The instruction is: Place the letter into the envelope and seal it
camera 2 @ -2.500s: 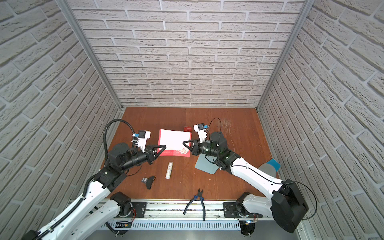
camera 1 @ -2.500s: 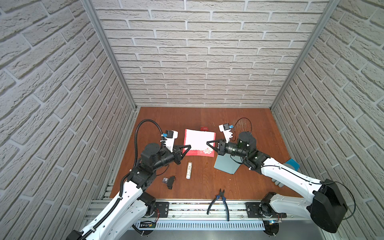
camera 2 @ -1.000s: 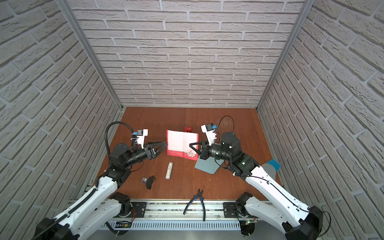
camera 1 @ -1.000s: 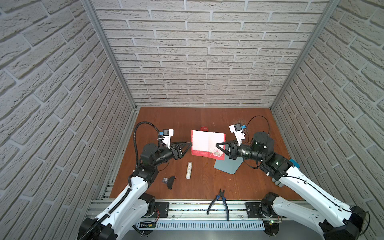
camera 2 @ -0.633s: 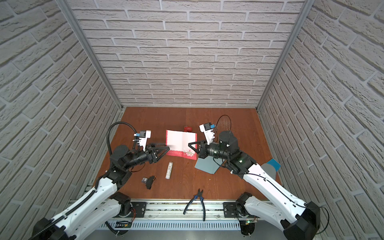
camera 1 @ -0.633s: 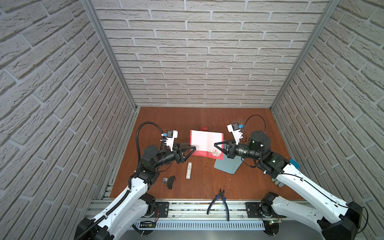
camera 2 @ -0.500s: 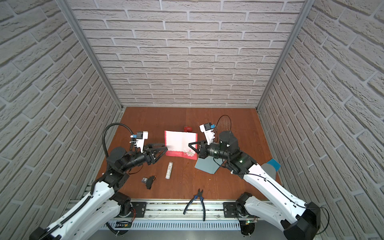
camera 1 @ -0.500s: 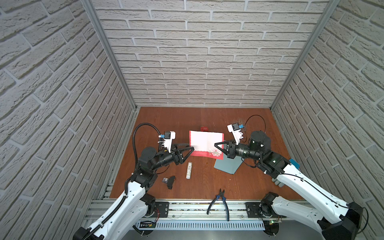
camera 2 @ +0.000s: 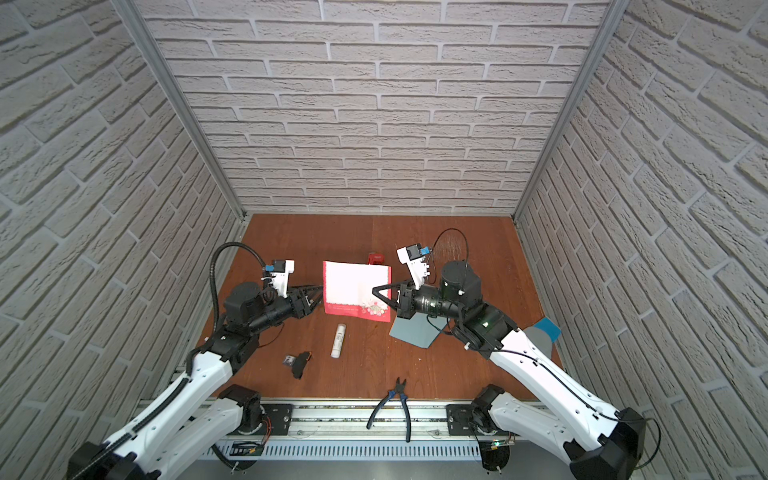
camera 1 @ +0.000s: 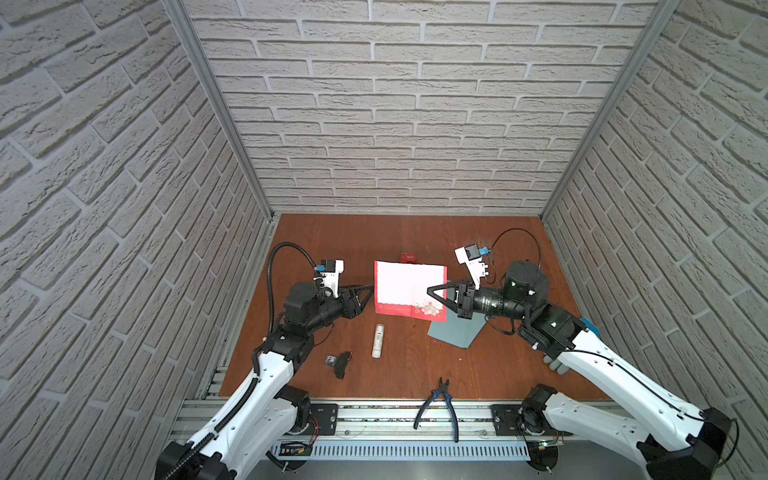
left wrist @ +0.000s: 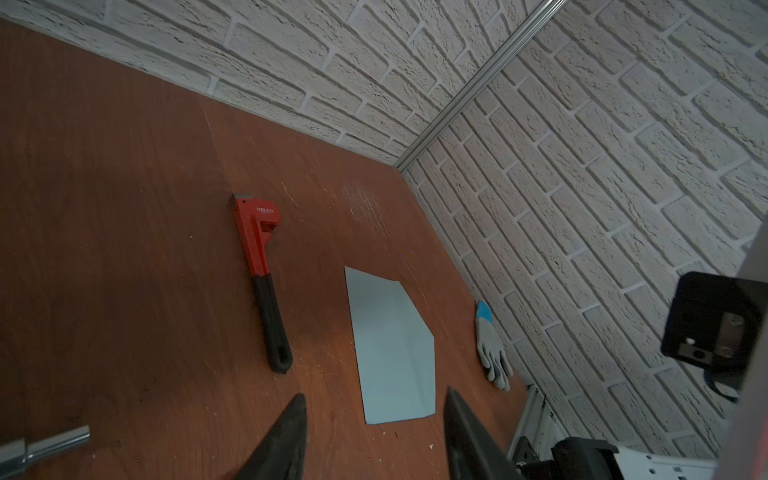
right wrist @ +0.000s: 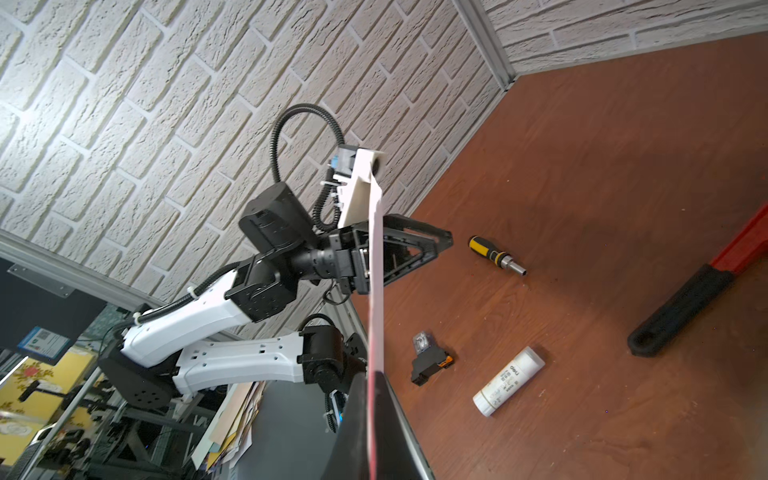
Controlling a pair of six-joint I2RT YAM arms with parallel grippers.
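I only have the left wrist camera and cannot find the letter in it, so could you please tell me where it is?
Observer: The right gripper is shut on the letter, holding it up off the table by the edge nearest that arm.
Operator: Thank you. How close is my left gripper to it?
Observer: In a top view the left gripper has its open tips right at the letter's left edge; I cannot tell whether they touch.
Operator: And where is the glue stick?
Observer: The glue stick lies on the table, below the letter in a top view, left of the envelope.
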